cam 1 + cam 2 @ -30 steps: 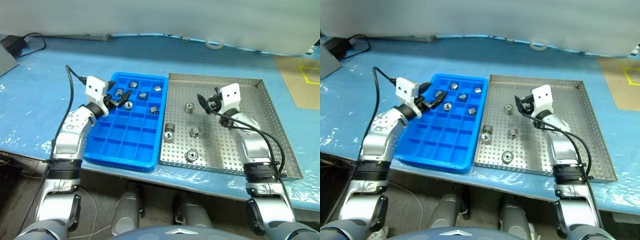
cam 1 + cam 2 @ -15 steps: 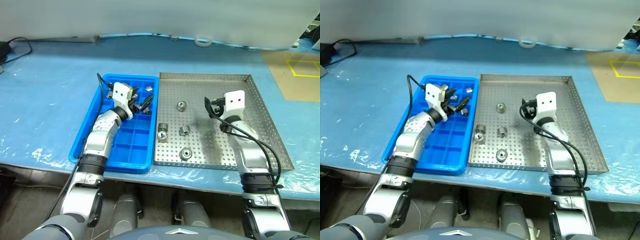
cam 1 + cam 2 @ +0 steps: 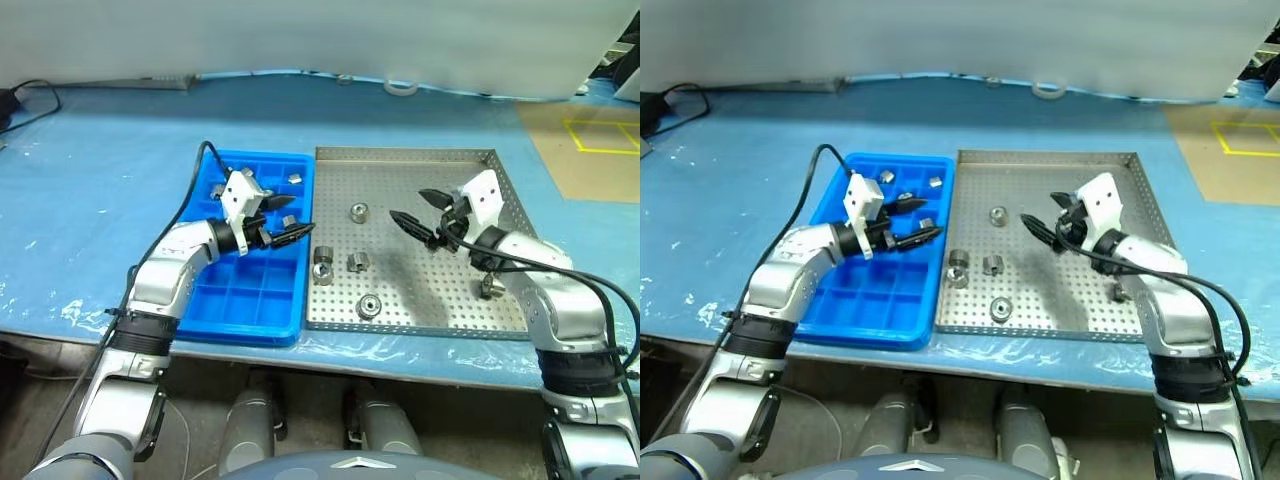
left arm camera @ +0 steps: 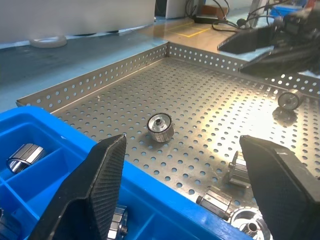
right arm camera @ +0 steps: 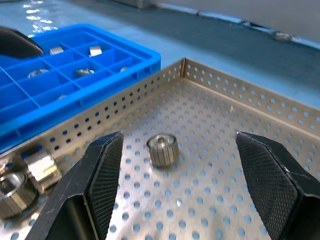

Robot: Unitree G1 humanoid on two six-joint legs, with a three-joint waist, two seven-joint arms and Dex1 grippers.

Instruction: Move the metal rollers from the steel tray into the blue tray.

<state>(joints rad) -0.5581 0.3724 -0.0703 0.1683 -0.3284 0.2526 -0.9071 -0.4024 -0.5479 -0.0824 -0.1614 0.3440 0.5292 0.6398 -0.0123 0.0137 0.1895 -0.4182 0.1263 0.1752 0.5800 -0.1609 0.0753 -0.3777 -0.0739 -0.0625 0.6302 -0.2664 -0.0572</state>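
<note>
Steel tray [image 3: 450, 300] under and ahead of the right gripper [image 3: 415, 208], blue tray [image 3: 215, 310] beneath the left gripper [image 3: 290, 216], the two trays touching edge to edge. Partway through the job, by the look of it: a handful of metal rollers [image 3: 358, 261] left loose on the perforated floor, several sitting in the far compartments of the blue tray just beside the left fingers. Between picks, apparently, with nothing carried on either side.

Right gripper spread wide and empty, aimed level and across toward the left, hovering above the tray floor. Dead ahead between its fingers in the right wrist view, a lone upright roller [image 5: 162, 149], near but not touching. Likely next: left gripper to reach over, straddle that roller, close. Care needed to set the fingers either side of it without knocking it rolling on the holes.

Left gripper also wide and empty, pointing level toward the steel tray, fingers hanging over the blue tray's inner edge. Beyond its tips, the same lone roller; closer in, a pair [image 4: 225, 192] just past the blue wall. One more roller [image 3: 369, 305] near the steel tray's front rim, and another [image 3: 490, 287] tucked beside the right forearm.

Both forearms angled inward, fingertips facing each other, well apart.
</note>
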